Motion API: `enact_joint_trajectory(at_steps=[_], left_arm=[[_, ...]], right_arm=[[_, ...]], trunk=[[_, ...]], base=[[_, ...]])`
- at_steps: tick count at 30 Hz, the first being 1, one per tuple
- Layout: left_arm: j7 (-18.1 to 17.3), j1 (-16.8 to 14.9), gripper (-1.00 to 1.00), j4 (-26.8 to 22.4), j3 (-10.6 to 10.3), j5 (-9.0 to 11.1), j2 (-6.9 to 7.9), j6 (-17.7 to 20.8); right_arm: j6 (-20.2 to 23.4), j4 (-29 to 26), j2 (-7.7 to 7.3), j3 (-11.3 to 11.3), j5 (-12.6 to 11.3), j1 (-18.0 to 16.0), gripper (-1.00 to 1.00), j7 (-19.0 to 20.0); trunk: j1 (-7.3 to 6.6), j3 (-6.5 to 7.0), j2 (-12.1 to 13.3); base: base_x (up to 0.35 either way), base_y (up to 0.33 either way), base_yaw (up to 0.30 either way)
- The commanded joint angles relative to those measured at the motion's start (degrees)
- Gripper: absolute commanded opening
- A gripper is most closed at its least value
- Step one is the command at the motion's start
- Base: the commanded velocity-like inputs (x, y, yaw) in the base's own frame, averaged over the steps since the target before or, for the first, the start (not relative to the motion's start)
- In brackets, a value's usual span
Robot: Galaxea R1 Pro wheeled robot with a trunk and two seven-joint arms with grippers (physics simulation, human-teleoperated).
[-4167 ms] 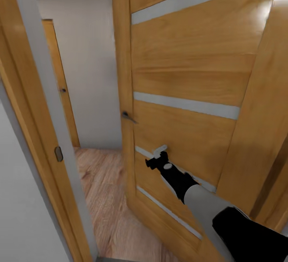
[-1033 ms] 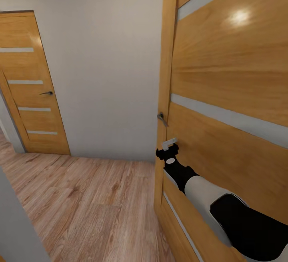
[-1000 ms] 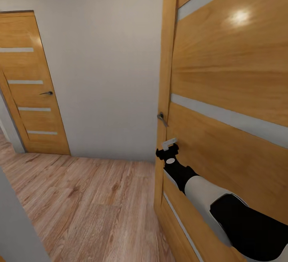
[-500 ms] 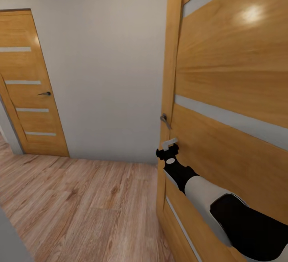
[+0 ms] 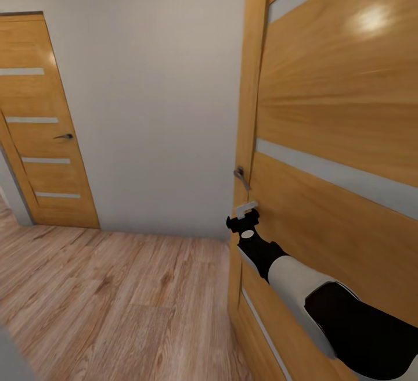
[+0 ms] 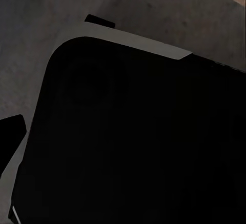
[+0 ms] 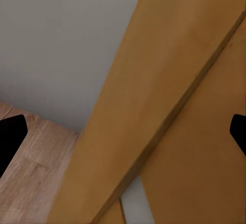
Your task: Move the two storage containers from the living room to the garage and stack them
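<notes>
The two storage containers are out of view. I am in a hallway with light wood plank flooring [image 5: 116, 299]. My right gripper [image 5: 246, 211] is held out in front of an open wooden door [image 5: 337, 108], just below its metal handle [image 5: 239, 175]. In the right wrist view the right gripper [image 7: 123, 137] is open with nothing between its fingertips [image 7: 10, 137], facing the door's edge. In the left wrist view one dark fingertip [image 6: 11, 137] of the left gripper sits wide to the side, beside my own black body [image 6: 133, 142].
A pale grey wall [image 5: 157, 96] closes the hallway ahead. A second wooden door [image 5: 40, 125], shut, stands at the far left. The open door fills the right side. A grey wall edge [image 5: 6, 358] shows at the bottom left corner.
The whole picture has drifted a little as the camera moved past the doorway: the far door and the grey edge slid left. My right arm holds the same pose.
</notes>
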Motion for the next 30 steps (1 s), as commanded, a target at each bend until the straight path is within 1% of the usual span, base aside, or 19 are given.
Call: enact_joint_trajectory(at_steps=[1, 8, 11, 13, 19, 23, 27, 28, 30], left_arm=[[-0.05, 0.0, 1.0, -0.03, 0.1, 0.26, 0.0, -0.13], [-0.05, 0.0, 1.0, -0.03, 0.1, 0.27, -0.05, -0.13], [-0.05, 0.0, 1.0, -0.03, 0.1, 0.27, -0.05, -0.13], [-0.05, 0.0, 1.0, -0.03, 0.1, 0.27, -0.06, -0.13], [-0.05, 0.0, 1.0, -0.03, 0.1, 0.27, -0.09, -0.13], [-0.05, 0.0, 1.0, -0.03, 0.1, 0.27, -0.14, -0.13], [-0.05, 0.0, 1.0, -0.03, 0.1, 0.27, -0.14, -0.13], [-0.05, 0.0, 1.0, -0.03, 0.1, 0.26, -0.14, -0.13], [-0.05, 0.0, 1.0, -0.03, 0.1, 0.26, -0.14, -0.13]], right_arm=[[-0.12, 0.12, 0.01, -0.09, 0.04, -0.07, 1.0, -0.46], [-0.1, 0.15, 0.01, -0.09, 0.02, -0.07, 1.0, -0.47], [-0.2, 1.45, 0.01, -0.09, 0.29, -0.07, 1.0, -0.5], [-0.73, 2.32, 0.01, -0.09, 0.44, -0.07, 1.0, -0.5], [-4.03, 3.42, 0.01, -0.17, -0.21, -0.07, 1.0, -0.5], [-4.27, 3.47, 0.01, -0.17, -0.17, -0.07, 1.0, -0.58], [-4.36, 3.47, -0.87, -0.17, -0.1, -0.07, 1.0, -0.73], [-4.12, 3.47, -1.66, -0.17, -0.11, -0.07, 1.0, -2.22], [-4.0, 3.48, -2.0, -0.17, -0.1, -0.07, 1.0, -2.63]], trunk=[[0.02, -0.05, -0.02], [0.02, -0.05, -0.02], [0.02, -0.05, -0.02], [0.02, -0.05, -0.02], [0.02, -0.05, -0.02], [0.02, -0.05, -0.02], [0.02, -0.05, -0.02], [0.02, -0.05, -0.02], [0.02, -0.05, -0.02]], base=[[0.167, 0.0, 0.0], [0.103, 0.0, 0.0], [0.017, 0.0, 0.0], [0.006, 0.0, 0.0], [0.002, 0.0, 0.0], [0.0, 0.0, 0.0], [0.0, 0.0, 0.0], [0.0, 0.0, 0.0], [0.0, 0.0, 0.0]])
